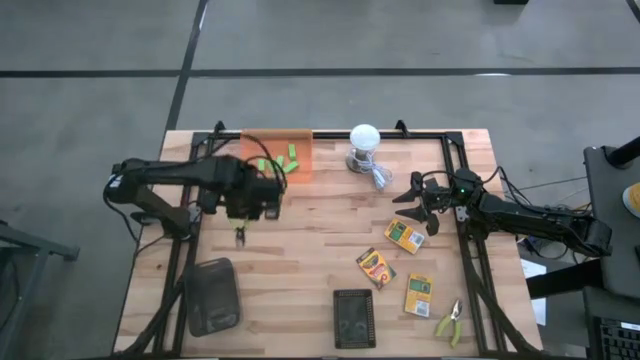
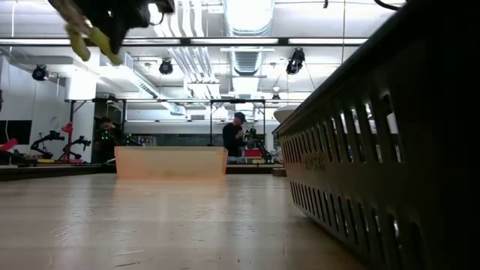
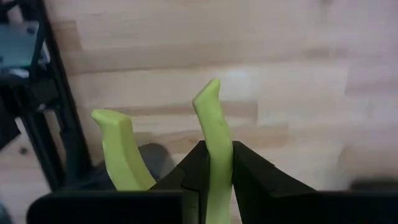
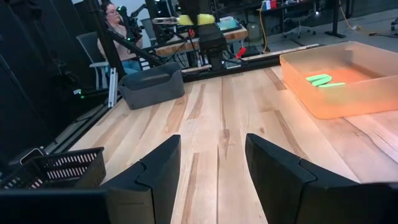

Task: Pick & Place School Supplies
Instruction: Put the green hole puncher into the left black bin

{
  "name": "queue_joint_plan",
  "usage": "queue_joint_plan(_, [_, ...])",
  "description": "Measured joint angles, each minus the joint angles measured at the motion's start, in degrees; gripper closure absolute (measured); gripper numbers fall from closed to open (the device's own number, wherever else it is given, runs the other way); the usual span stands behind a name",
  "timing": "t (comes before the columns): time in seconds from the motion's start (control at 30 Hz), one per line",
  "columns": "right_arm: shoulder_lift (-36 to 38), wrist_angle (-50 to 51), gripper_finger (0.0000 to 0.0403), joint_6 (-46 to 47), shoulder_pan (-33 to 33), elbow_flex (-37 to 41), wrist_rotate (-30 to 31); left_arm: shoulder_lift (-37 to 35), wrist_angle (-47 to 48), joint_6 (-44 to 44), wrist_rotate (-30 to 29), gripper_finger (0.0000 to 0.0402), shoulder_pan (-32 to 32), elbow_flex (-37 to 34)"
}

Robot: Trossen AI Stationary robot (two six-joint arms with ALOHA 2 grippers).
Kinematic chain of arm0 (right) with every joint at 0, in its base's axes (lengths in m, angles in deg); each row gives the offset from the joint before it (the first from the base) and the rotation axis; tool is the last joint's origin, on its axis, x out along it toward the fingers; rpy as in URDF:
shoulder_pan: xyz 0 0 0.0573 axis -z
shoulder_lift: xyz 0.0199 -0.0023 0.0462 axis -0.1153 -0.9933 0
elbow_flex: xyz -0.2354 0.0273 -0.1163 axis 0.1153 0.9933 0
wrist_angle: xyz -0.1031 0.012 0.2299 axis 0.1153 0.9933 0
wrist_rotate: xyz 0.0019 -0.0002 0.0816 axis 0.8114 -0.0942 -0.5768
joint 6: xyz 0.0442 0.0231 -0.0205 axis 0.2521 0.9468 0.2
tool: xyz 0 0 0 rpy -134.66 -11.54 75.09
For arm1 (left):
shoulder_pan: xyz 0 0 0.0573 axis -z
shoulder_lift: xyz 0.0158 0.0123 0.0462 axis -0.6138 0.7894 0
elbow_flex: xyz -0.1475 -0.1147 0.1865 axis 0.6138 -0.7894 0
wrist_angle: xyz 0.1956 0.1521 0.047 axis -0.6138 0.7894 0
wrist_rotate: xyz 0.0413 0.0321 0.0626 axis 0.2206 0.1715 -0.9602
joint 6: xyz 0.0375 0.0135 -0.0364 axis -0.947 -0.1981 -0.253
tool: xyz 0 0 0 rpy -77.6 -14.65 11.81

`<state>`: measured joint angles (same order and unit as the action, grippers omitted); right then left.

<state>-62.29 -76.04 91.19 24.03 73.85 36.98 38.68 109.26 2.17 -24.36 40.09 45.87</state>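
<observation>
A pale wooden desk (image 1: 300,240) stands on a grey concrete floor, with a workshop behind it. The left pincer (image 1: 241,228) hangs above the desk's left half, clamped tight on one yellow-green handle of the plier-like tool (image 3: 214,137); the other handle splays free beside it. The orange bin (image 1: 277,157), just beyond on the far side, already holds green blocks (image 1: 283,160). To finish this step well, I judge the arm should carry the tool high over the bin's near wall, centre it, then lower before letting go. The right pincer (image 4: 211,163) waits open and empty on the right, near the crayon boxes (image 1: 404,235). A second tool (image 1: 449,323) lies near right.
</observation>
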Motion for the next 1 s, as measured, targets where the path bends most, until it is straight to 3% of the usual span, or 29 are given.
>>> queue_joint_plan(0.13, [0.0, 0.0, 0.0225, 0.0, 0.0, 0.0, 0.0, 0.0, 0.0, -2.9, 0.2, 0.0346, 7.3, -0.3])
queue_joint_plan(0.4, [0.0, 0.0, 0.0225, 0.0, 0.0, 0.0, 0.0, 0.0, 0.0, 11.4, 0.3, 0.0346, 22.4, -5.5])
queue_joint_plan(0.63, [0.0, 0.0, 0.0225, 0.0, 0.0, 0.0, 0.0, -0.1, -0.9, 18.7, 0.9, 0.0346, 33.4, -9.2])
queue_joint_plan(1.0, [0.0, 0.0, 0.0225, 0.0, 0.0, 0.0, 0.0, -0.1, -7.8, 28.8, 0.0, 0.0346, 42.8, -15.7])
